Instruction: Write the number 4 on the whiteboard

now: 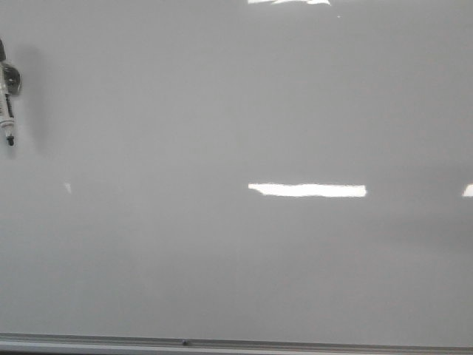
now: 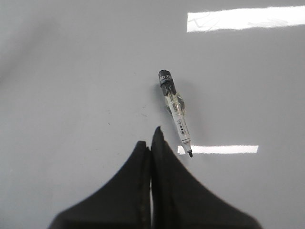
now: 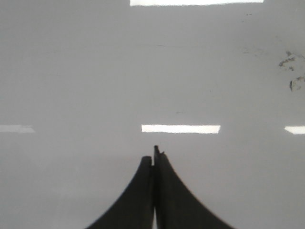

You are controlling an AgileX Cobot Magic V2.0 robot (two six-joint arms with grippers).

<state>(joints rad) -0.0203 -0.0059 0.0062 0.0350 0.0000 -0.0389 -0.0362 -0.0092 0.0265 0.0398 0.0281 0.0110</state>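
A: Start at the jaws. How do they stand?

B: Both pairs are pressed together with nothing between them. The left gripper (image 2: pixel 151 138) hangs over the whiteboard (image 2: pixel 71 71) with its tips just short of a marker (image 2: pixel 175 112). The right gripper (image 3: pixel 155 155) is closed too, over bare board, with no pen anywhere in its wrist view.

A: And the marker itself?

B: It is held off the board by a clear round holder behind its barrel, uncapped as far as I can tell: a dark writing tip at the end nearer the left jaws, a pale labelled barrel, and a black end at the far side. In the front view it sits at the far left edge (image 1: pixel 9 111), tip pointing toward the metal edge strip (image 1: pixel 236 344).

A: Is the number 4 there?

B: No. I see only light glares and a few faint smudges (image 3: pixel 291 71) in the right wrist view. The writing is not begun, I judge.

A: How will the pen handle?

B: Light and rigid, I expect, round and smooth, but the holder behind the barrel should keep it from rolling freely. The left jaws would need to open, then close across the pale barrel near its middle, clear of the tip so ink stays off the pads and the nib stays free to write.

A: And the board?

B: Hard and slick. Pressing too hard could skid the nib.
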